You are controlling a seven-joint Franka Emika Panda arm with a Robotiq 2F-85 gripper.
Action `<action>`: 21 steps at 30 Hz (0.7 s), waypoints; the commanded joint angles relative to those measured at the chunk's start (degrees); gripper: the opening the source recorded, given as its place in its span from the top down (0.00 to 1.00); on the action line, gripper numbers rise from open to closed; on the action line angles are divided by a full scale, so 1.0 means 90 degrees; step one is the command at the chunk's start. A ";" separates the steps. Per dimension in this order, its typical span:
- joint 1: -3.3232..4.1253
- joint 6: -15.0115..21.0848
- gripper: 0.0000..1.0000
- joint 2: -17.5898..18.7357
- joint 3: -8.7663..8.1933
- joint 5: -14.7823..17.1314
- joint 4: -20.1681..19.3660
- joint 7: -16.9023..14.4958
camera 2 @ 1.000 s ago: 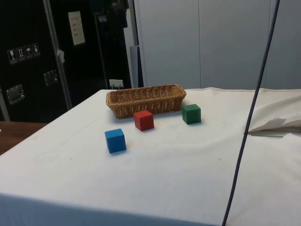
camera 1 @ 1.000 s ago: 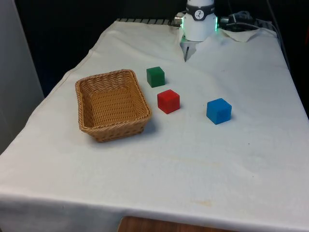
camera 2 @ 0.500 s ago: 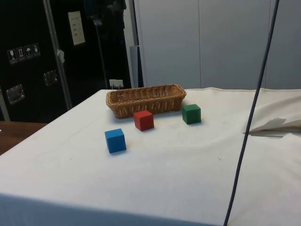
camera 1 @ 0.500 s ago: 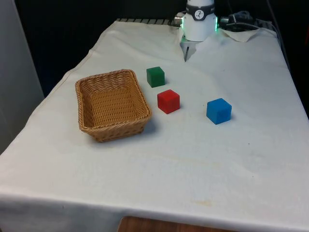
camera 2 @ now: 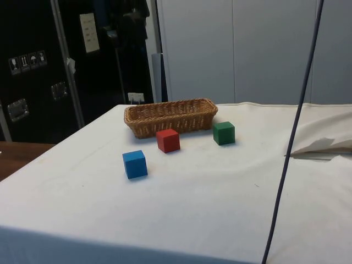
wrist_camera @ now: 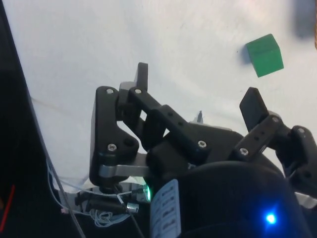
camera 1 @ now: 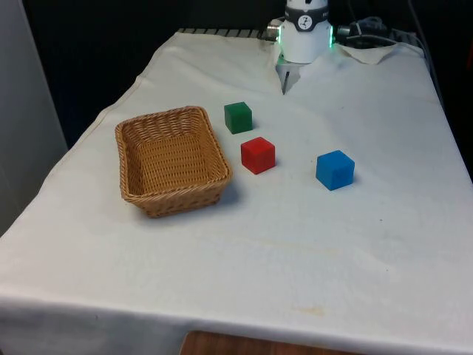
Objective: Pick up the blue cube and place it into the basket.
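The blue cube [camera 1: 335, 169] rests on the white cloth towards the front view's right, and in the side view the blue cube [camera 2: 135, 164] is the nearest block. The wicker basket [camera 1: 177, 198] stands on the front view's left with nothing in it; its long wall [camera 2: 170, 118] faces the side camera. In the wrist view my gripper [wrist_camera: 198, 91] hangs open above bare cloth, with nothing between its black fingers [wrist_camera: 142, 75]. It is well away from the blue cube.
A red cube [camera 1: 258, 154] lies between basket and blue cube, also in the side view [camera 2: 168, 140]. A green cube [camera 1: 238, 117] sits behind it, seen in the side view [camera 2: 224, 132] and past my fingertips [wrist_camera: 265, 54]. A dark cable [camera 2: 291, 137] hangs at the right.
The cubes and the basket have not moved. The dark cable in the side view has swayed slightly.
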 commanded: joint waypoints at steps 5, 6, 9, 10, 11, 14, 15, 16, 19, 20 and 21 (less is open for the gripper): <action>0.0000 0.0000 0.00 0.0032 0.0000 0.0000 -0.0019 0.0255; 0.0000 0.0057 0.00 0.0045 -0.0006 -0.0006 -0.0045 0.0344; 0.0000 0.0051 0.00 0.0070 -0.0006 -0.0006 -0.0045 0.0528; 0.0000 0.0051 0.00 0.0076 -0.0006 -0.0013 -0.0045 0.0573; 0.0000 0.0057 0.00 0.0083 -0.0006 -0.0019 -0.0045 0.0624; 0.0000 0.0057 0.00 0.0095 -0.0006 -0.0032 -0.0045 0.0713; 0.0000 0.0064 0.00 0.0102 -0.0006 -0.0051 -0.0045 0.0815; 0.0006 0.0070 0.00 0.0102 -0.0006 -0.0057 -0.0038 0.0859; 0.0006 0.0102 0.00 0.0108 -0.0006 -0.0115 -0.0045 0.0999; 0.0006 0.0115 0.00 0.0108 0.0000 -0.0134 -0.0045 0.1044; 0.0013 0.0134 0.00 0.0115 0.0000 -0.0166 -0.0051 0.1089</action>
